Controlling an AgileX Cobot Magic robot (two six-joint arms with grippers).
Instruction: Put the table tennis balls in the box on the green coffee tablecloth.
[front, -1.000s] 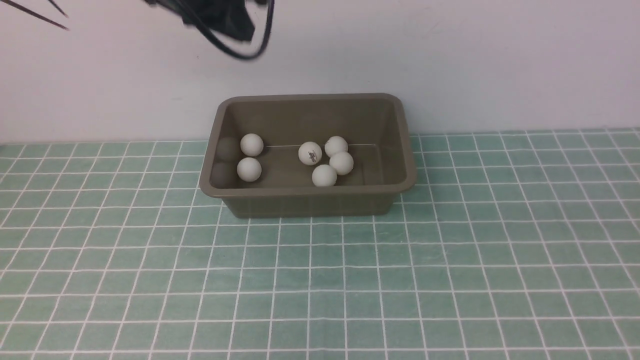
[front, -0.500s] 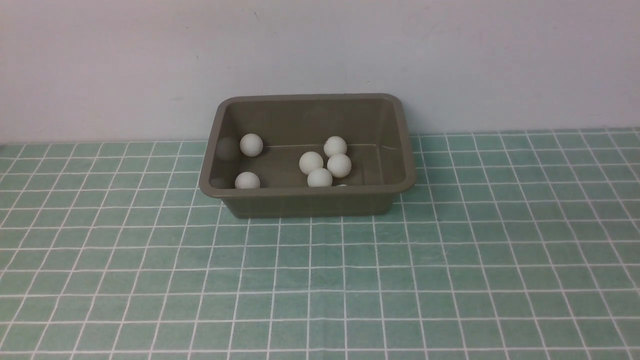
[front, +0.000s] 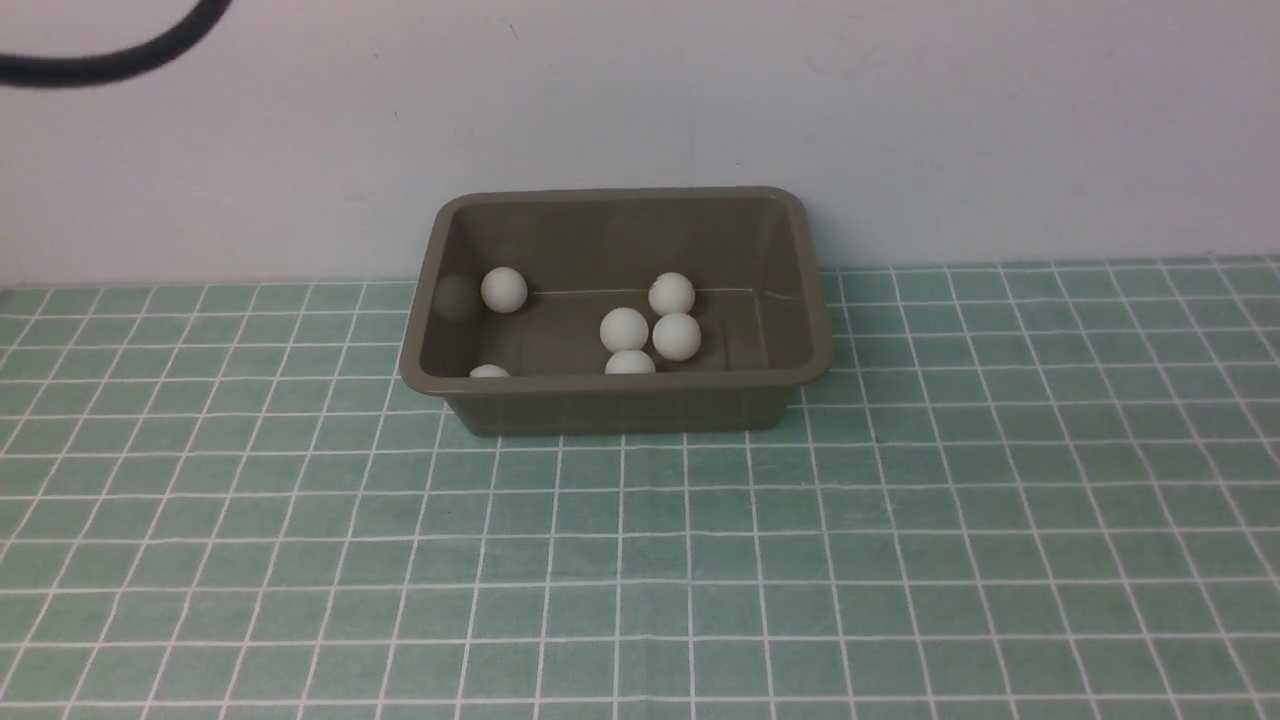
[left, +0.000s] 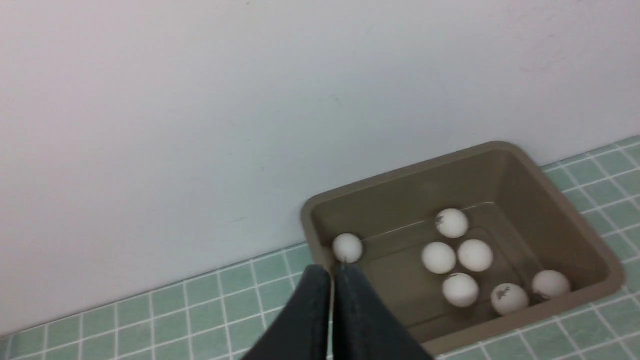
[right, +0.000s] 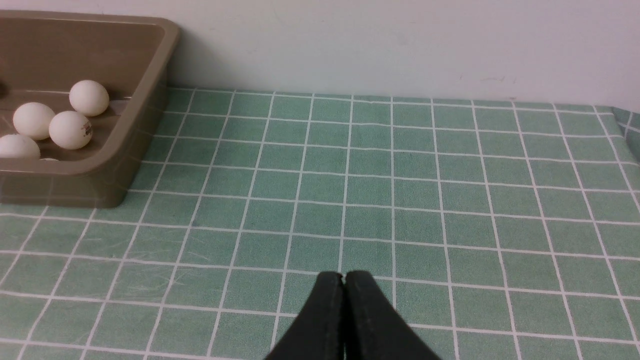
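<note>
Left wrist view: pressed together, the fingers (left: 320, 300), with balls (left: 460, 289) in box (left: 462, 325) beyond, perhaps just clear; right wrist view: likewise pressed together, the fingers (right: 344, 305).

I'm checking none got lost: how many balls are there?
8 balls, all in the box: two at its left, four near the middle, two toward its front right corner. The front wall or left hand may hide more.

I make it eight table tennis balls (left: 460, 289) altogether, counting across the views, with one box (front: 620, 405), one green coffee tablecloth (front: 650, 560), one pale wall (front: 640, 90), one dark cable (front: 130, 62), one left gripper (left: 344, 272) and one right gripper (right: 344, 277) from where I'm standing
</note>
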